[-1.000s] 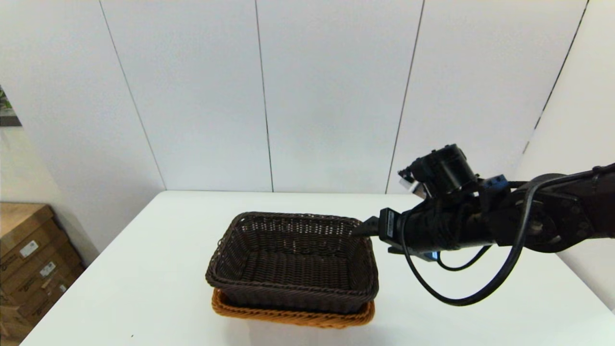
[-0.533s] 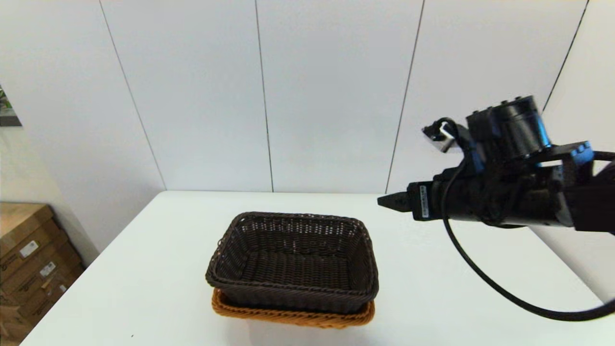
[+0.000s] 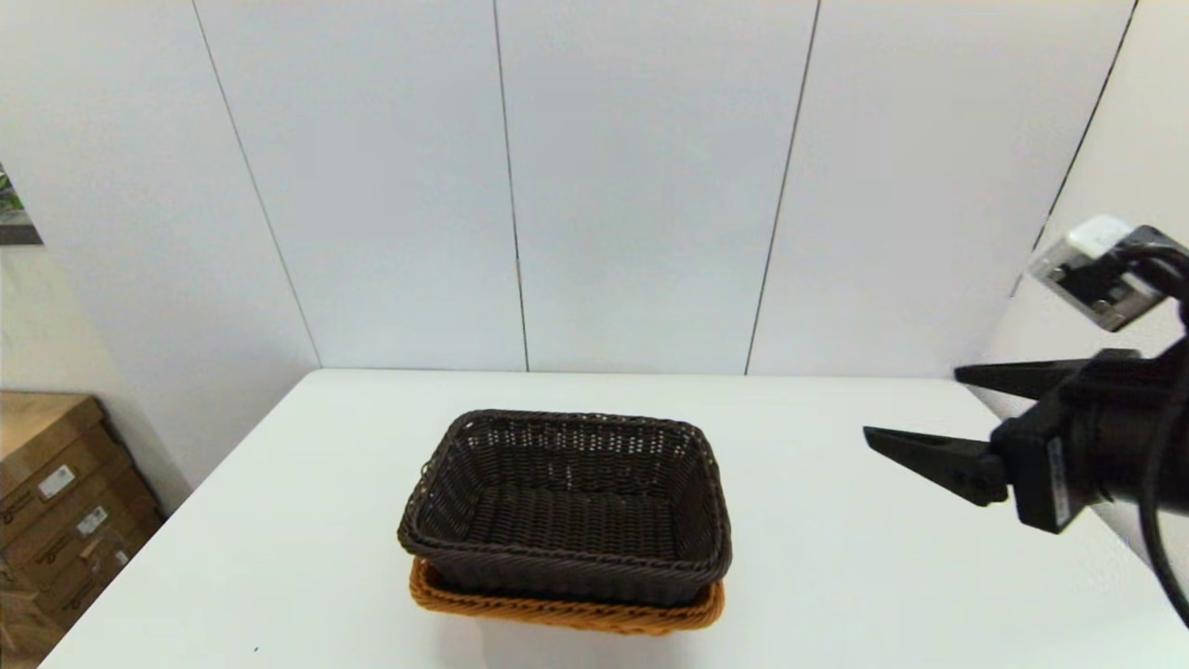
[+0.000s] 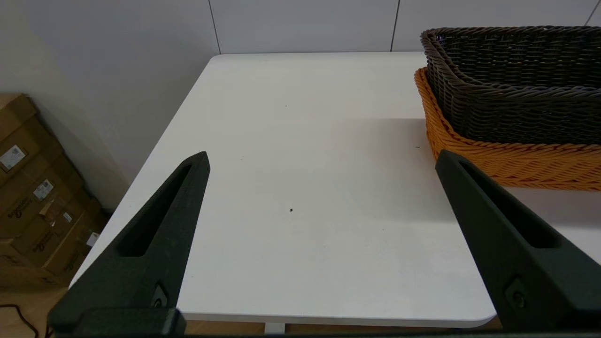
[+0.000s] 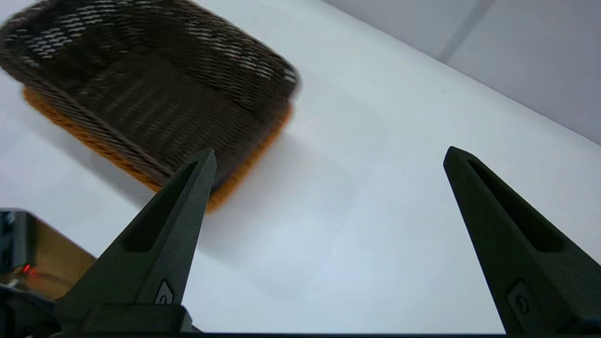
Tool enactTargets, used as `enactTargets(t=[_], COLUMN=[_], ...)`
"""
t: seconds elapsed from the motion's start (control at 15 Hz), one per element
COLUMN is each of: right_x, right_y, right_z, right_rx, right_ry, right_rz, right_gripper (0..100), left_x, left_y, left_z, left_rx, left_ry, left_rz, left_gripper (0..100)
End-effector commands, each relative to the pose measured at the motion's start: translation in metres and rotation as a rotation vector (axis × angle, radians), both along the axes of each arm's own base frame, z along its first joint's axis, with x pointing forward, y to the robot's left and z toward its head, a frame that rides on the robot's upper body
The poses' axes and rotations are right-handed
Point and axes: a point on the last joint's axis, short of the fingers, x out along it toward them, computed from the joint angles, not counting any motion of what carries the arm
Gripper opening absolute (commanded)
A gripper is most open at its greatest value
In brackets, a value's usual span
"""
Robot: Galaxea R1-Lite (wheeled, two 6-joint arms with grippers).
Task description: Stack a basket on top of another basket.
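While right pincer (image 3: 915, 404) gapes, dark basket (image 3: 567, 506) sits nested in orange basket (image 3: 567, 613)

Right gripper (image 3: 915, 406) hangs at the table's right side, fingers spread wide. Left gripper (image 4: 321, 159) likewise spread, near left.

Your left gripper (image 4: 319, 159) hangs over the counter (image 4: 300, 164), fingers (image 4: 155, 244) spread wide. Beside it, the dark basket (image 4: 516, 80) sits nested in the orange basket (image 4: 512, 159).
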Motion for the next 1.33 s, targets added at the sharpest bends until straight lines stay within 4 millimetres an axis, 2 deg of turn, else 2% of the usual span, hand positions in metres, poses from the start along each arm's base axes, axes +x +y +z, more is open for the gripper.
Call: enactTargets(t=[0.07, 0.13, 0.27, 0.53, 0.8, 1.33], right_x=[-0.055, -0.070, -0.102, -0.145, -0.171, -0.190], right_y=[-0.061, -0.071, -0.078, -0.078, -0.078, -0.076], right_z=[-0.011, -0.015, -0.023, -0.054, -0.083, -0.141], right_rx=[0.038, 0.042, 0.054, 0.065, 0.111, 0.151], right_ry=[-0.109, -0.140, -0.224, -0.252, -0.325, -0.415], right_rz=[-0.305, -0.392, -0.471, -0.472, -0.469, -0.397], right_gripper=[100, 100, 100, 100, 100, 100], left_x=[0.000, 0.000, 0.000, 0.000, 0.000, 0.000], left_y=[0.000, 0.000, 0.000, 0.000, 0.000, 0.000], left_z=[0.000, 0.000, 0.000, 0.000, 0.000, 0.000], left_rx=[-0.001, -0.001, -0.001, -0.001, -0.001, -0.001], left_ry=[0.002, 0.002, 0.002, 0.002, 0.002, 0.002], left_rz=[0.001, 0.001, 0.001, 0.001, 0.001, 0.001], left_gripper=[100, 100, 100, 100, 100, 100])
